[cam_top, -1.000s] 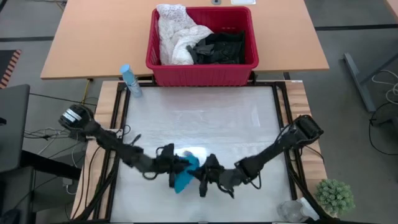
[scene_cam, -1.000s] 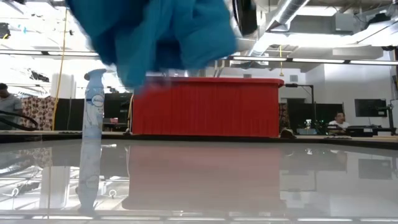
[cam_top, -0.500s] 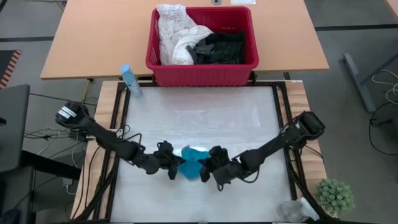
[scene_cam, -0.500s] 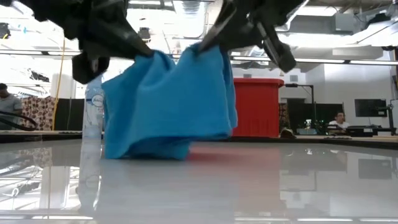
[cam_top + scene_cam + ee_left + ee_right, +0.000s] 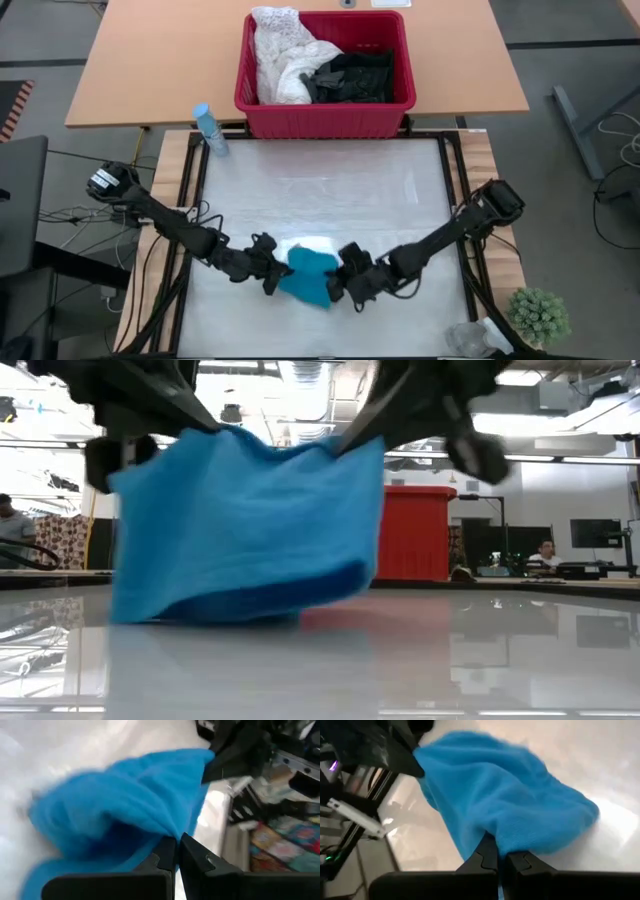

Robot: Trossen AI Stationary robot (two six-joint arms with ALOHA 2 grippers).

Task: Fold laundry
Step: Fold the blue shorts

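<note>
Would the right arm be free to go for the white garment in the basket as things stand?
Probably not yet: the right gripper is shut on the teal garment, shared with the left gripper. The white garment lies uncovered in the basket.

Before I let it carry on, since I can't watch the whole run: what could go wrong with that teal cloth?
The teal garment hangs between the left claw and right claw, each pinching only an edge; a corner could slip free. Its lower hem already touches the table near the front edge, so it might bunch or drag off.
</note>
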